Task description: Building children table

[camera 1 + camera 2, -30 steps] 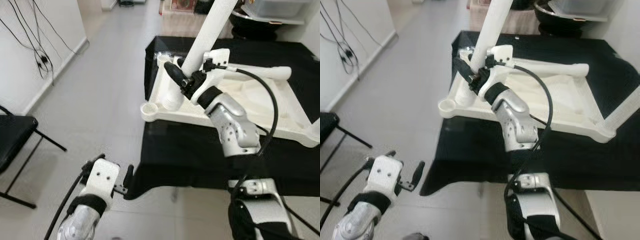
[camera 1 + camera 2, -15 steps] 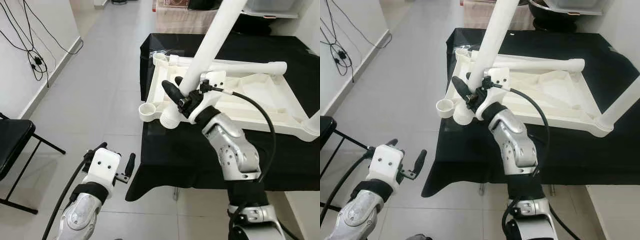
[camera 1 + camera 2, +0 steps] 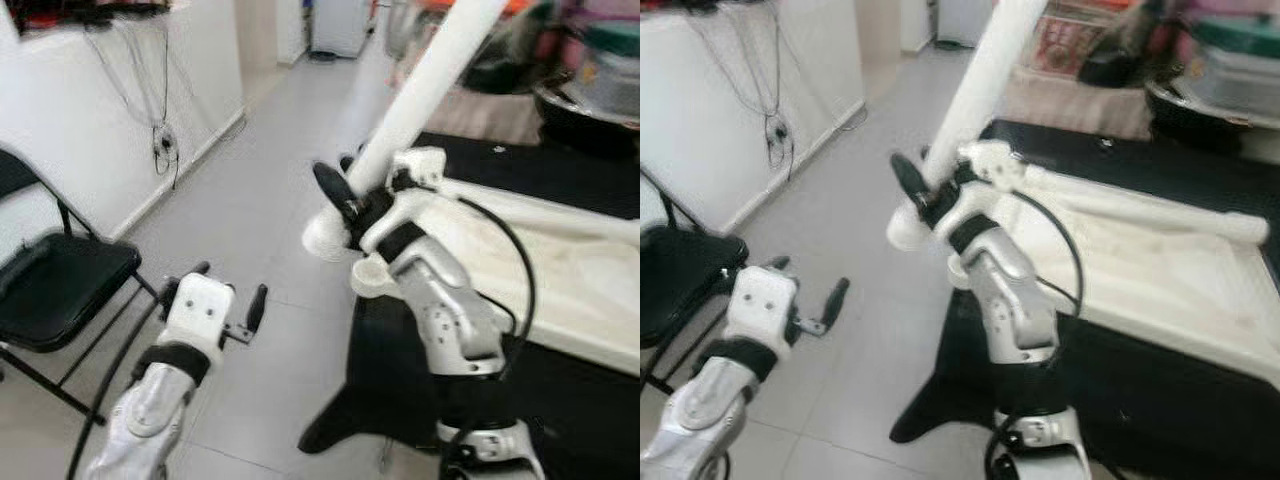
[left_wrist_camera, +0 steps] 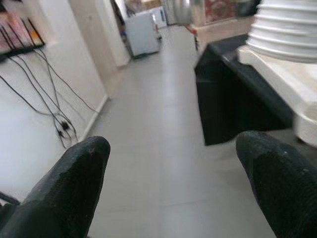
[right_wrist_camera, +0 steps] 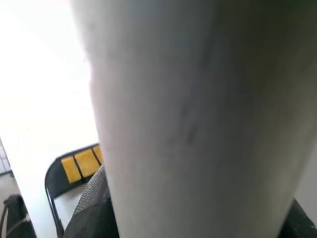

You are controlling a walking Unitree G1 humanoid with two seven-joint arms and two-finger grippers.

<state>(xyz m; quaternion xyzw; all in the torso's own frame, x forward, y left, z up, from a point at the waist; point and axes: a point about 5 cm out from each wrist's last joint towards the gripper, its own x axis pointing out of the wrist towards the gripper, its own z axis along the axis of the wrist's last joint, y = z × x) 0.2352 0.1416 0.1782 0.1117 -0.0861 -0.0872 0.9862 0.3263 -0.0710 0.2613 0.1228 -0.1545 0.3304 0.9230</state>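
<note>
Biggest risk here, probably: the white table leg (image 3: 430,85) is long and is gripped low down, near its ribbed end, so a lot of weight is carried above the right gripper (image 3: 352,197). If the grip is loosened even a bit, the leg could be swung sideways or slid through the fingers. The round socket (image 3: 372,275) at the corner of the white tabletop (image 3: 560,290) sits just beside and below the leg's end, and a tilted approach could get the threads crossed or the whole tabletop shoved along the black-covered worktop (image 3: 560,400). The views are blurred too, so alignment can't be judged well.

The right gripper's black fingers are clamped on the leg. The left gripper (image 3: 228,312) is held out over the tiled floor (image 3: 250,210), fingers spread apart with nothing between them; a black folding chair (image 3: 55,290) stands near it, which could be clipped if that arm is swung.

Materials: the leg is a smooth, matte white plastic tube with ridged rings at the end. The tabletop looks like moulded hard plastic, lying upside down with raised rims. The fingers look rubbery and pebbled.
</note>
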